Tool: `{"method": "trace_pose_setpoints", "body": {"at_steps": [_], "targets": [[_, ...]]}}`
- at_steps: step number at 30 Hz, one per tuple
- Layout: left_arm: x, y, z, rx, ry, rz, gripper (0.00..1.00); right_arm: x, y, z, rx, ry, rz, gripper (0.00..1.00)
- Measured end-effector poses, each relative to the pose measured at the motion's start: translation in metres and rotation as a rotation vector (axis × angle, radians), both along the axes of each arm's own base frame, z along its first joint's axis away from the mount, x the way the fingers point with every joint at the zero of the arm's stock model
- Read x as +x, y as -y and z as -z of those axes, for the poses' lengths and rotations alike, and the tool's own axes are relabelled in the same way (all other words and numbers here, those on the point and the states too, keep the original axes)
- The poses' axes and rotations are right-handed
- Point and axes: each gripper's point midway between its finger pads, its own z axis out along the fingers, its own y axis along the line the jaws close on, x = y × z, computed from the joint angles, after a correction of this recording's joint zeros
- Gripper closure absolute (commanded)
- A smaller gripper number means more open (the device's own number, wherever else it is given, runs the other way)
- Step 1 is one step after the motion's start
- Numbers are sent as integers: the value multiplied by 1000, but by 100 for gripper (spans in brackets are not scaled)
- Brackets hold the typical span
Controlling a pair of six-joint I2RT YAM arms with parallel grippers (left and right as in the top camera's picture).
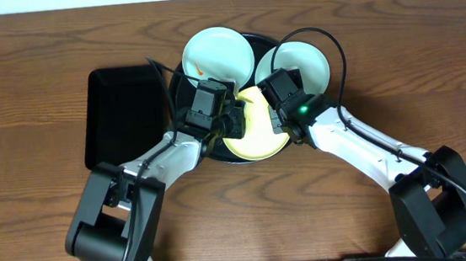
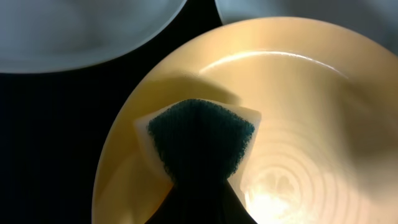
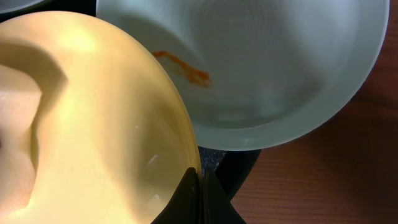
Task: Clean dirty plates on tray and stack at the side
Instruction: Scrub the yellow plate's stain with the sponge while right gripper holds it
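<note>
Three plates lie on the round black tray (image 1: 179, 78). One pale turquoise plate (image 1: 218, 51) shows an orange smear near its left rim. The second turquoise plate (image 3: 280, 74) carries an orange smear (image 3: 183, 67). The pale yellow plate (image 1: 261, 141) is nearest the front. My left gripper (image 2: 202, 190) is shut on a dark green sponge (image 2: 202, 140), which presses on the yellow plate's (image 2: 298, 124) left side. My right gripper (image 3: 198, 186) is shut on the rim of the yellow plate (image 3: 93, 124). In the overhead view both grippers, left (image 1: 230, 118) and right (image 1: 281, 119), meet over this plate.
A smaller rectangular black tray (image 1: 126, 114) lies left of the round one. Bare brown wooden table (image 1: 430, 62) surrounds the trays. A black cable (image 1: 327, 42) loops over the right turquoise plate.
</note>
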Motion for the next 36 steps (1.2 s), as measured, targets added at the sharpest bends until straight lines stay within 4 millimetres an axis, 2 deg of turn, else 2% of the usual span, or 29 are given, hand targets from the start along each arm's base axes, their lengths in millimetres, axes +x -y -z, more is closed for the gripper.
{"method": "trace_pose_setpoints", "body": {"at_steps": [8, 36], "targets": [[15, 4, -3, -28, 60, -7, 92, 0, 0, 0, 0, 0, 0, 99], [34, 0, -12, -17, 153, -53, 92, 0, -1, 0, 4, 1, -3, 99]]}}
